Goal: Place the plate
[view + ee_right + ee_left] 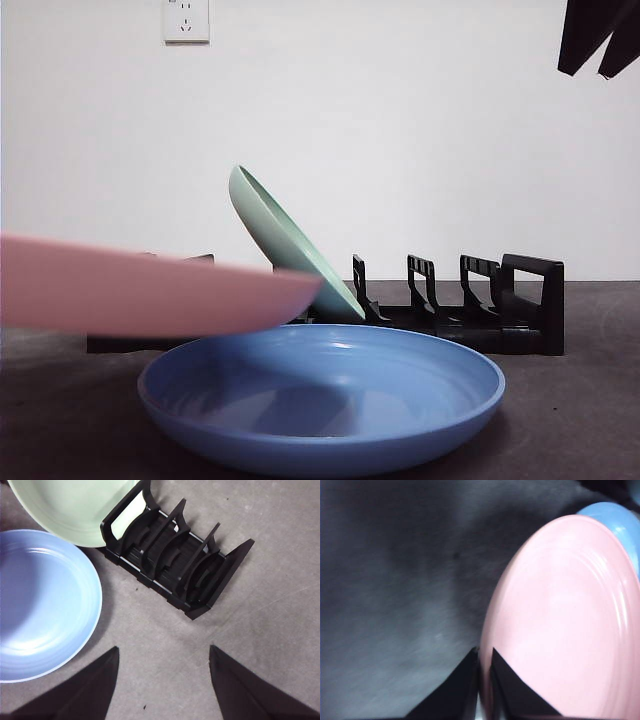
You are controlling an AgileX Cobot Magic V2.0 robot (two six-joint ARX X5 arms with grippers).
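Gripping pink plate (560, 625) rim, left gripper (484, 680); above blue plate (320, 405).

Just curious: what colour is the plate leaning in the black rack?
Pale green plate; the front view shows it best, leaning in the rack.

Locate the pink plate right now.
The pink plate is off the table, clamped at its rim by the left gripper. In the front view it enters from the left, roughly level, above the blue plate and before the leaning green plate.
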